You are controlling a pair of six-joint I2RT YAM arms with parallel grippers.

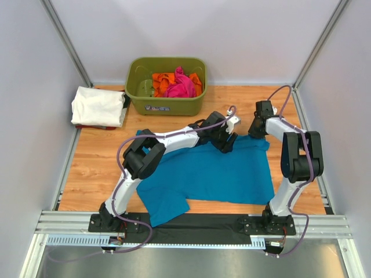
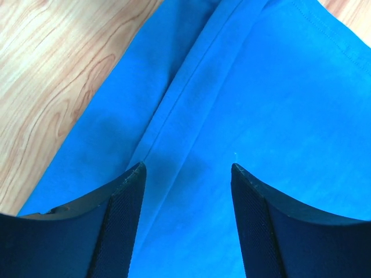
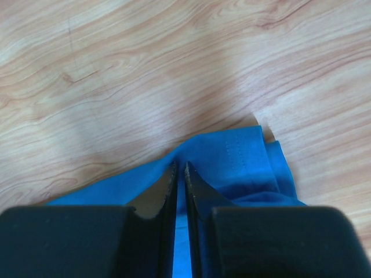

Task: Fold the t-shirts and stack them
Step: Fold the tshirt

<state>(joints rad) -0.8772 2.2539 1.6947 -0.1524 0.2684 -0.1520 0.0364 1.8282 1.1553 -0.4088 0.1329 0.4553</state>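
Progress looks early here. Your teal-blue soft-cloth t-shirt (image 1: pixel 214 174) is laid out mostly flat in the middle of the pale wooden table (image 1: pixel 98 168), with one sleeve poking toward the near left. I don't see a proper fold in it yet.

Your left gripper (image 2: pixel 186 168) hangs over the far edge of the teal-blue soft-cloth t-shirt with its fingers spread wide. There's nothing between them, just a stitched hem line running underneath. Your right gripper (image 3: pixel 179 165) is at the shirt's far right corner. Its fingers are pressed almost together and blue cloth is bunched up at the tips, so I'd call that a pinch on the corner.

Further out, a folded white cloth t-shirt (image 1: pixel 97 105) sits at the far left of the table. It looks like the start of the stack. Something dark and red peeks out under it, but I can't tell what. Behind the teal one, the olive-green plastic tub (image 1: pixel 165 106) holds a crumpled pink t-shirt (image 1: pixel 181 87) and an orange t-shirt (image 1: pixel 159 78).

So my guess is one shirt done, one in hand and at least two waiting.
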